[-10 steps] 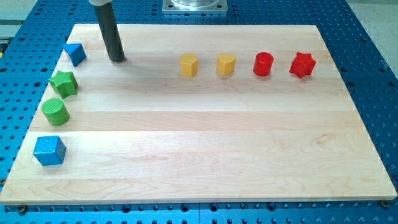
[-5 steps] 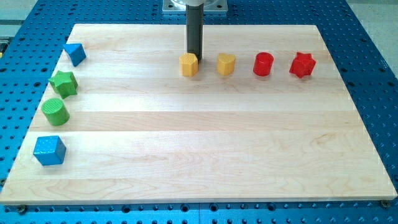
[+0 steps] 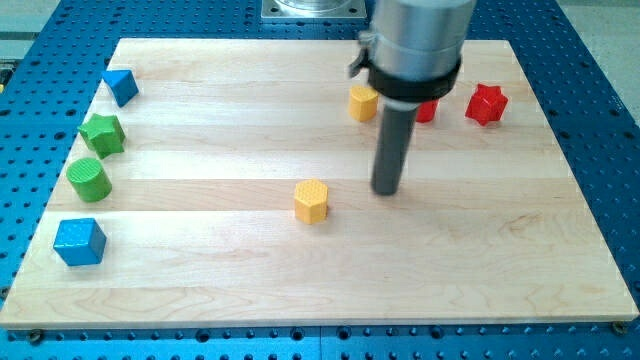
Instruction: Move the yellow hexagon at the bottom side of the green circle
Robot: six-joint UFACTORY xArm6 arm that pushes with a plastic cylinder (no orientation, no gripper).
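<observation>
Resting mid-board, yellow hexagon [image 3: 311, 200] shoved down from top row, my tip [image 3: 386, 190] now right of it, no fingers

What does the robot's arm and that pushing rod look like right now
My arm ends in a wide, light grey metallic cylinder with a black band around its lower edge. Below it hangs a straight, dark grey rod, round and plain, even in width down to my tip, which sits to the view's right of the yellow hexagon. No cables or markings show.
</observation>
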